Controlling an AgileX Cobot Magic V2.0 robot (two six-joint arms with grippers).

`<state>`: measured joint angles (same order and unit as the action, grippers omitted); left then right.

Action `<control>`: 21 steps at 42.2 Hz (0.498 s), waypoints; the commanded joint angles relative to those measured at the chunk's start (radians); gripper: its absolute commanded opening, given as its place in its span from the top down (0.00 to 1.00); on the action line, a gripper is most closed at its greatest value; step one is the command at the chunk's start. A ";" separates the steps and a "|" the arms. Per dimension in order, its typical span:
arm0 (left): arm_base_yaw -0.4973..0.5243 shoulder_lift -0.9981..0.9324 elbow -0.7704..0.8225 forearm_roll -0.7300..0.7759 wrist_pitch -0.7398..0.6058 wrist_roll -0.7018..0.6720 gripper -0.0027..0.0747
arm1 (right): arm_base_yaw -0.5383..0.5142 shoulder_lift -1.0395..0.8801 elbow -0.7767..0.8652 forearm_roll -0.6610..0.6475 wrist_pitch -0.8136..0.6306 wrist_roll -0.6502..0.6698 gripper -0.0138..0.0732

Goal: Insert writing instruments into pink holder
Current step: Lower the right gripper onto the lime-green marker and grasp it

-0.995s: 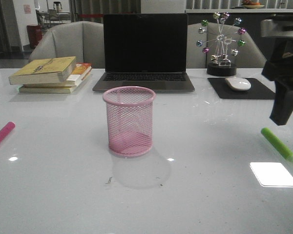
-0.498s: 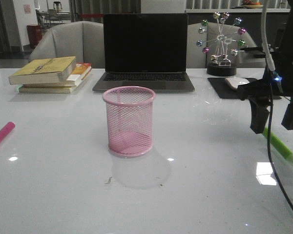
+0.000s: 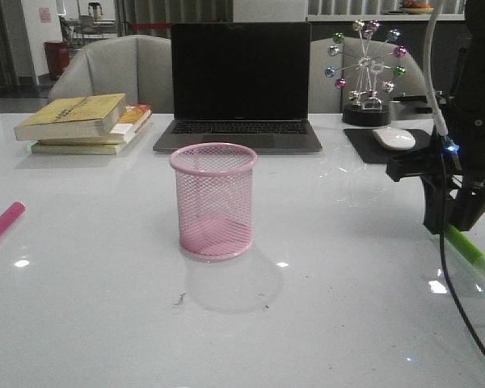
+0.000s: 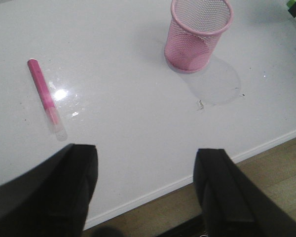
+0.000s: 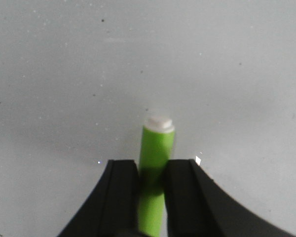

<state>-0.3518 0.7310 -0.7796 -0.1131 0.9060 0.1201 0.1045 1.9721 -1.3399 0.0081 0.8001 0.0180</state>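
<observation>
The pink holder [image 3: 214,202] [image 4: 197,34] stands upright and empty at the middle of the white table. A lime green marker [image 3: 469,249] [image 5: 157,148] lies flat on the table at the right. My right gripper [image 3: 451,222] [image 5: 152,167] is down over it, with its fingers closing in on both sides of the barrel and the pale tip sticking out ahead of them. At the far left lies the magenta marker [image 3: 2,224] [image 4: 43,94], untouched. My left gripper [image 4: 145,165] hangs open over the table's front edge, well short of the magenta marker and out of the front view.
Behind the holder are an open laptop [image 3: 241,81], a stack of books [image 3: 85,121] at back left, and a white mouse [image 3: 394,138] on a black pad with a ferris-wheel ornament [image 3: 366,73] at back right. The table's front edge [image 4: 187,180] runs just under the left gripper.
My right arm has swung in from the right and come down over the green marker. Its fingers were apart half a second ago and are now closing around the barrel.
</observation>
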 commanded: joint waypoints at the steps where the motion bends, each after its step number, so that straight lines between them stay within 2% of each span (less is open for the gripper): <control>1: -0.008 0.002 -0.028 -0.017 -0.065 0.002 0.37 | -0.003 -0.053 -0.031 0.001 -0.008 0.002 0.57; 21: -0.008 0.002 -0.028 -0.017 -0.065 0.002 0.38 | -0.003 -0.020 -0.031 0.001 0.013 0.001 0.57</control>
<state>-0.3518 0.7310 -0.7796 -0.1131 0.9060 0.1201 0.1045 1.9797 -1.3505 0.0081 0.8081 0.0204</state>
